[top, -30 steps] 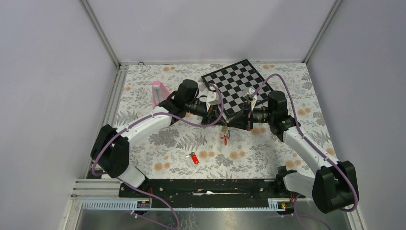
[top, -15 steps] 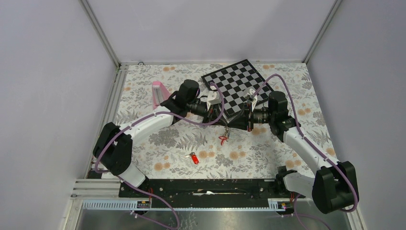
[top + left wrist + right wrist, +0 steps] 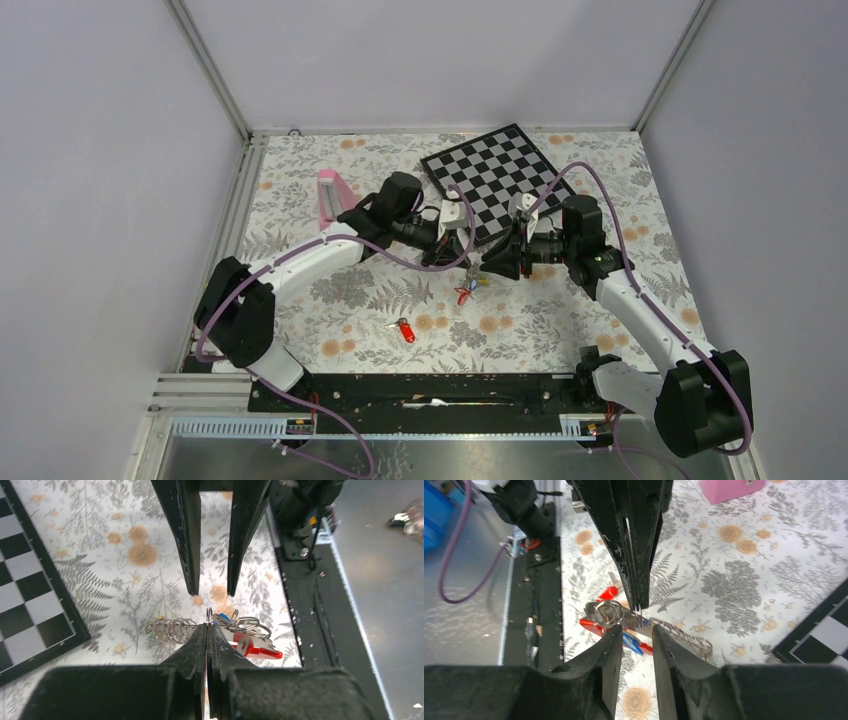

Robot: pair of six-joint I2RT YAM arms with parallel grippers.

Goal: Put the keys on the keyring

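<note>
Both arms reach mid-table in the top view, the left gripper (image 3: 465, 264) and right gripper (image 3: 484, 269) tip to tip over a bunch of keys (image 3: 467, 290); one red key (image 3: 405, 330) lies apart, nearer the bases.

Left wrist: jaws pinched shut on a thin ring (image 3: 209, 616) of the keys, with a red tag (image 3: 256, 650) beside.

Right wrist: jaws slightly parted, holding nothing, the ring just beyond their tips.

The right gripper (image 3: 636, 630) is at the bottom, and its two fingers are a little apart. The left gripper (image 3: 639, 607) comes down from the top. Its fingers are pressed tight on a thin silver ring (image 3: 640, 614). Just under it hang the keys (image 3: 591, 626) with red and blue tags, next to a silver coil (image 3: 686, 636). A pink block (image 3: 729, 487) sits far off on the flowery cloth (image 3: 734, 580).
</note>
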